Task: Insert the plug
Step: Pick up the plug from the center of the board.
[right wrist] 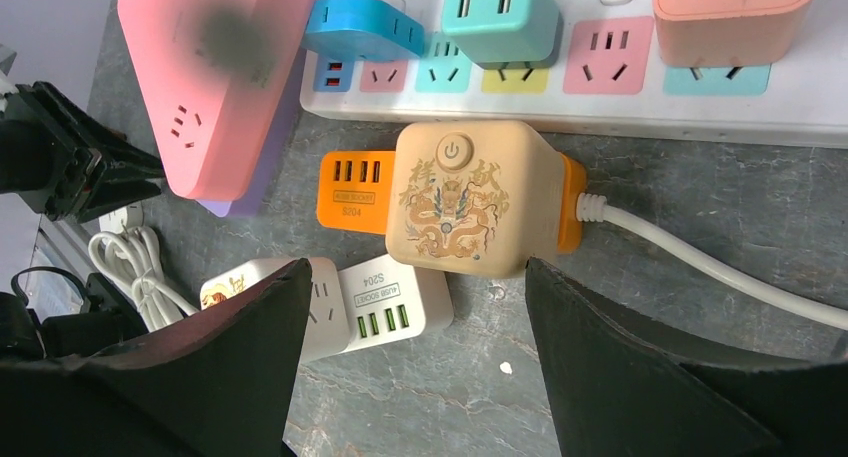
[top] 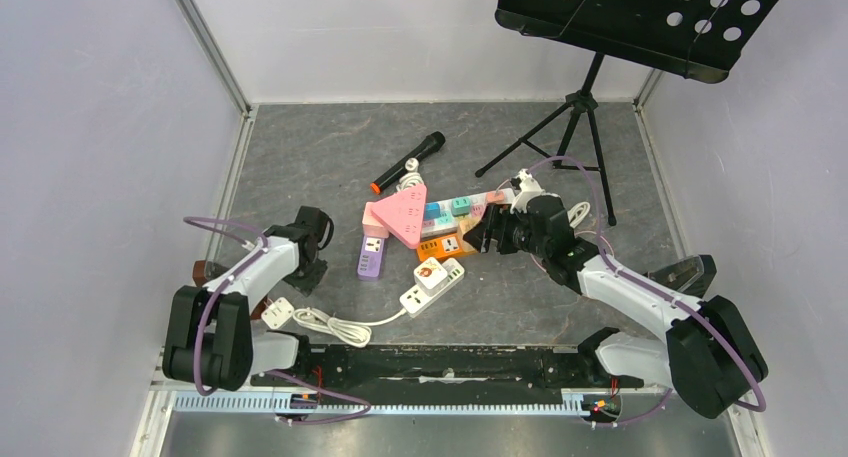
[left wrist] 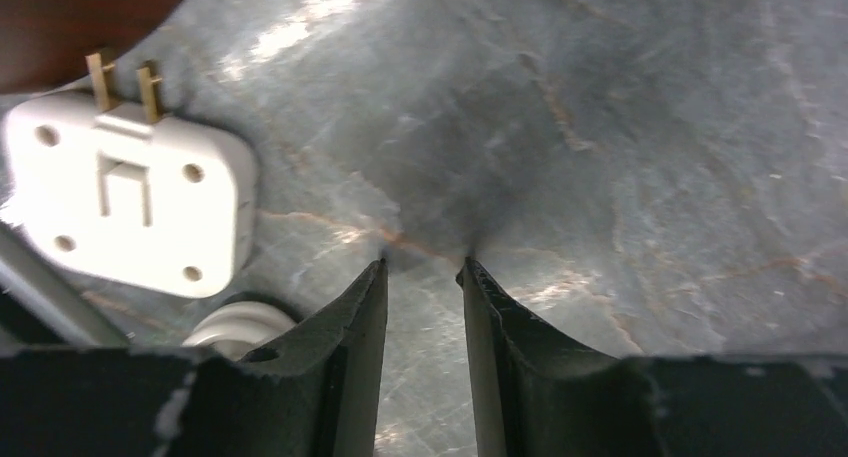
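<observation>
A white flat plug [left wrist: 125,202] with two brass prongs lies on the grey floor, left of my left gripper [left wrist: 423,267]. That gripper's jaws stand a narrow gap apart with only floor between them. From above, the plug [top: 277,312] sits just below and left of the left gripper [top: 308,272], and its coiled white cable [top: 340,327] runs to a white socket block [top: 432,282]. My right gripper [right wrist: 415,267] is wide open and empty, hovering near a beige dragon-printed cube [right wrist: 465,197] that sits on an orange socket [right wrist: 350,189].
A pink triangular socket [top: 405,215], a purple socket [top: 372,257] and a long white strip with coloured adapters [right wrist: 620,67] crowd the middle. A black microphone [top: 408,163] lies behind them. A music stand [top: 590,107] rises at the back right. Grey walls close in both sides.
</observation>
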